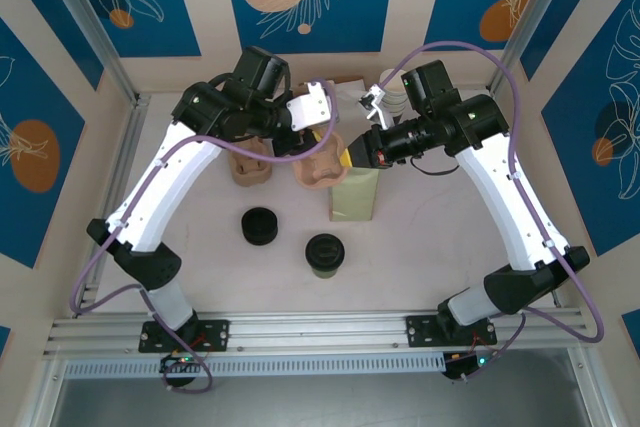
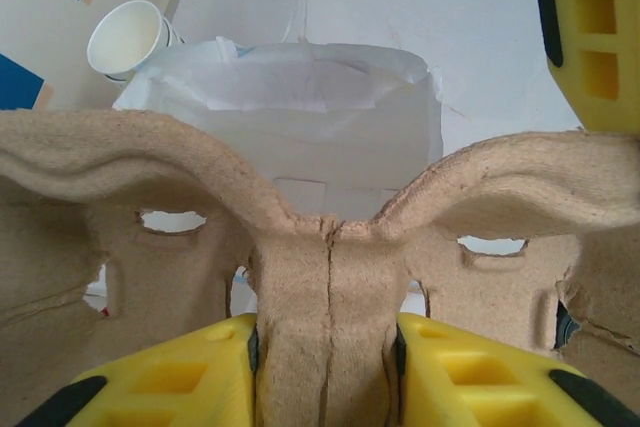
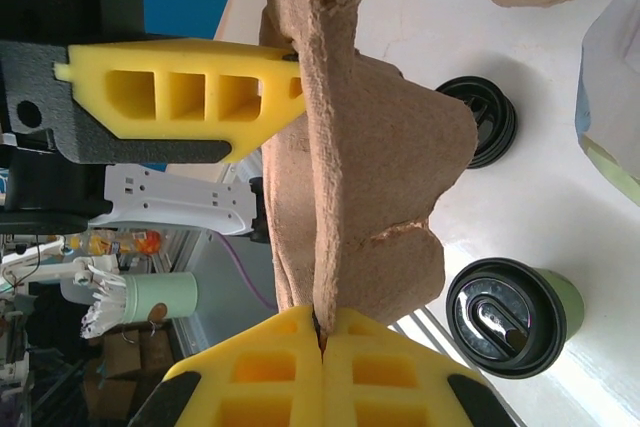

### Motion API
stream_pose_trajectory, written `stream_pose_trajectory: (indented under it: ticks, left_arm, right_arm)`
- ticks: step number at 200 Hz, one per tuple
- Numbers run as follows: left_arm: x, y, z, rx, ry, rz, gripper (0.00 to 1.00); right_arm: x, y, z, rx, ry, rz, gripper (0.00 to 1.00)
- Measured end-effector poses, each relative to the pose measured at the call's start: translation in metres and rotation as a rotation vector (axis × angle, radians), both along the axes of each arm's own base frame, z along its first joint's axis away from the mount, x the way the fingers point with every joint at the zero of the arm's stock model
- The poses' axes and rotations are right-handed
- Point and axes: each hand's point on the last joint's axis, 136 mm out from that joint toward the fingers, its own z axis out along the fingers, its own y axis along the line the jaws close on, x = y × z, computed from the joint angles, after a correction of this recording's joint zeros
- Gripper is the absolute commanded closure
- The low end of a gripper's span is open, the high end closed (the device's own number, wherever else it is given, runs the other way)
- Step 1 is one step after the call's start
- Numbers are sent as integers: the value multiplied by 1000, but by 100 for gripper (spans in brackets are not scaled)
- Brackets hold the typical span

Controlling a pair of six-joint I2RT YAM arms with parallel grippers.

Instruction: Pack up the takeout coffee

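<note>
The takeout coffee [image 1: 324,254], a dark olive-green cup with a black lid, stands on the table in front of the arms; the right wrist view has it at lower right [image 3: 510,317]. No gripper touches it. Both grippers hold a brown pulp cup carrier [image 1: 322,173] in the air behind it. My left gripper [image 2: 325,332] is closing on the carrier's middle rib [image 2: 325,277]. My right gripper [image 3: 320,322] is shut on the carrier's edge [image 3: 370,167]. An open pale paper bag [image 1: 356,197] stands right beside the carrier, its mouth [image 2: 320,107] just beyond it.
A low stack of bare black lids [image 1: 261,226] sits left of the coffee. A stack of spare pulp carriers [image 1: 250,165] stands under the left arm. Stacked cream cups [image 1: 395,97] are at the back, behind the bag.
</note>
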Motion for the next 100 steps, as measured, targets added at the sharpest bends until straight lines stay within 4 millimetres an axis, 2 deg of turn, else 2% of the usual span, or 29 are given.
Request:
stream_pose_trajectory:
  ticks: [18, 45, 80, 100]
  left_arm:
    - [0, -1, -1, -2, 3, -3, 68]
    - [1, -3, 0, -7, 1, -5, 70]
    - [5, -6, 4, -25, -18, -3, 70]
    - [10, -10, 7, -43, -29, 7, 70]
  right_arm:
    - [1, -1, -1, -4, -2, -3, 100]
    - [3, -3, -1, -7, -5, -9, 93]
    - [6, -9, 1, -4, -21, -27, 73]
    - [10, -17, 6, -2, -46, -61, 66]
